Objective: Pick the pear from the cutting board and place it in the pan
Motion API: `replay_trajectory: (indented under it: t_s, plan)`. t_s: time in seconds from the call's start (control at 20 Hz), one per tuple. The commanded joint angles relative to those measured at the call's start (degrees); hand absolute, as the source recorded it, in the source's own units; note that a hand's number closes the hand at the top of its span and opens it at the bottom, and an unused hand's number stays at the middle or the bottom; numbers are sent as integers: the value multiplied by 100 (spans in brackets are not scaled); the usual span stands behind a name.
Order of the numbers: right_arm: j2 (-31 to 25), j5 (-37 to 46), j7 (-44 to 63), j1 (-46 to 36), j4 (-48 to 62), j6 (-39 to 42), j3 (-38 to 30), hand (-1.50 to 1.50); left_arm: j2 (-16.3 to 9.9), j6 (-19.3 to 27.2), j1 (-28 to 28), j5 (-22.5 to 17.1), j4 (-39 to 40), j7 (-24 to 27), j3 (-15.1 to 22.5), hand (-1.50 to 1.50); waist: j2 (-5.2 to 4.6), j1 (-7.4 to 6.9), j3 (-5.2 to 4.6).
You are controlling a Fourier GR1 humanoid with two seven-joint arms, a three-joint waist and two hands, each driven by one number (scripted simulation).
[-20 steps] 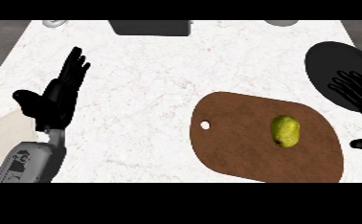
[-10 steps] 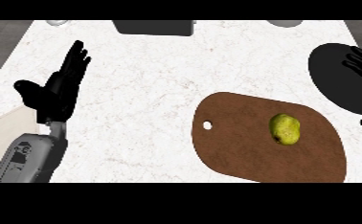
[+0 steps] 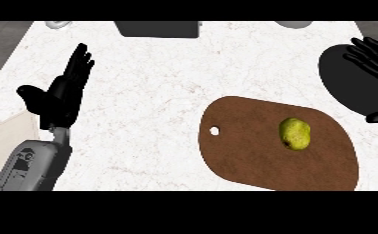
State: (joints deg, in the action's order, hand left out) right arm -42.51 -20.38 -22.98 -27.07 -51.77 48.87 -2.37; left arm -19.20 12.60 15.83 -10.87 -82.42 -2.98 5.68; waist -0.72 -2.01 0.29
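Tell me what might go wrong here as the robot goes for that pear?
The pear lies loose on the cutting board, untouched; being rounded, it may roll if fingers nudge it before closing. The right hand is at the view's right edge, black against the black pan, so hand and pan are hard to tell apart, and it could bump the pan. The left hand rests open at the left, too far away to help.

The pear (image 3: pixel 294 133) lies on the cutting board (image 3: pixel 251 158), the pan (image 3: pixel 347 80) behind it at right, my left hand (image 3: pixel 60 93) far left.
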Motion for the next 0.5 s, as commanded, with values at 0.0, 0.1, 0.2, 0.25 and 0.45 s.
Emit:
replay_trajectory:
  t_s: [0.0,0.1,0.2,0.25,0.45]
  plan:
    - [142,-82,-957,-22,-83,1224,103,-150,11,-34,-102,-10,48,36,-37,0,25,56,-7]
    - [-32,167,-1072,138,-36,1308,192,-150,44,37,-233,86,-5,98,2,0,19,57,-4]
    - [9,352,-1007,224,-237,1145,356,-150,-34,-136,-294,18,91,233,-92,0,30,95,-13]
    - [-29,244,-687,127,-300,1207,449,-150,-87,54,-71,11,-253,-262,-136,0,56,79,-12]
    - [146,549,-966,246,-140,917,543,-150,-53,-220,-299,-57,-161,-47,-106,0,42,83,-14]
